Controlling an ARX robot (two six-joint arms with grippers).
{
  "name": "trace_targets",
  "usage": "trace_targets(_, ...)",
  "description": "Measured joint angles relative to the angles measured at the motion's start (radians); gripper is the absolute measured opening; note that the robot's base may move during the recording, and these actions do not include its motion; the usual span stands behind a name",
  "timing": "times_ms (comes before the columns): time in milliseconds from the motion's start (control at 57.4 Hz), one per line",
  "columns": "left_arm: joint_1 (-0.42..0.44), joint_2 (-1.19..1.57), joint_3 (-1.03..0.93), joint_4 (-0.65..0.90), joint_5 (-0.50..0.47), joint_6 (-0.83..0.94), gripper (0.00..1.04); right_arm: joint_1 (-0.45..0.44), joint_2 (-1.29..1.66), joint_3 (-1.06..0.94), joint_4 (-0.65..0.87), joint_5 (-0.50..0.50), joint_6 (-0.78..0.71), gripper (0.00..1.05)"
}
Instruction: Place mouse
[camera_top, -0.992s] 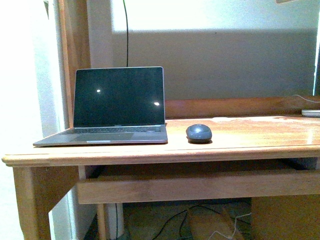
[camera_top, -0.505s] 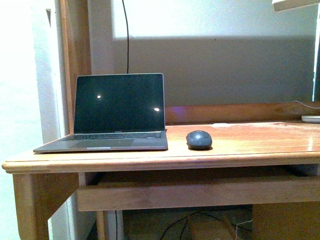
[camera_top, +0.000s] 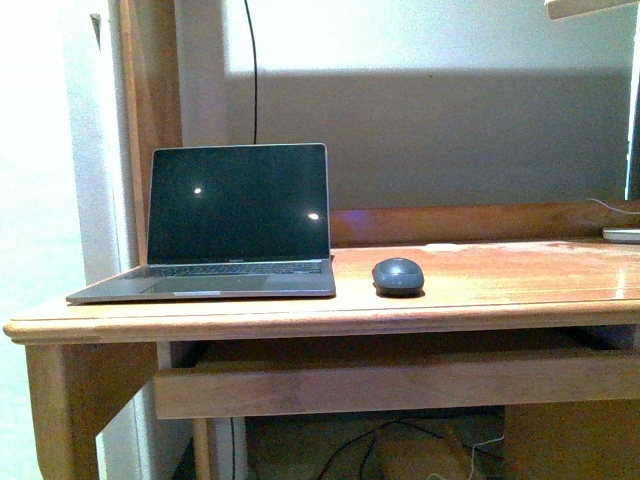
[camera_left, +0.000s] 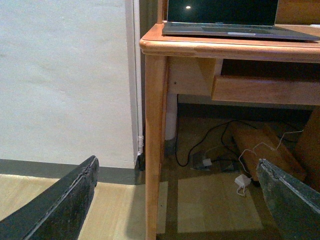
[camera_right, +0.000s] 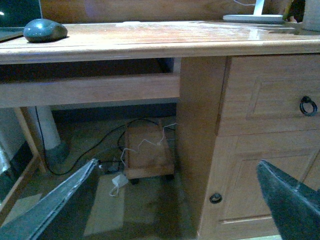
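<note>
Mouse (camera_top: 398, 275) rests flat on the desk (camera_top: 500, 290), just beside the open laptop (camera_top: 235, 225), well above and apart from both sets of fingers. Left fingers (camera_left: 55, 210) and right fingers (camera_right: 295, 197) are spread wide, holding nothing, low before the desk front. Judgement: placement appears complete, or a grasp not yet begun; any next move requires raising an arm to desk height.

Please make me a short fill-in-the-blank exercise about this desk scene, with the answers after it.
1. The mouse lies on the ____ desk.
2. The mouse sits to the ____ of the laptop in the front view.
3. The laptop screen is ____.
4. Both end effectors, left and right, hold ____.

Answers: wooden; right; dark; nothing
</note>
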Motion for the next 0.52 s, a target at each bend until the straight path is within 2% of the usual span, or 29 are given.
trace_targets(522,0.0,0.0,0.0,0.0,0.0,0.0,0.97,0.0,0.0,0.0,0.0,0.0,0.0,0.97)
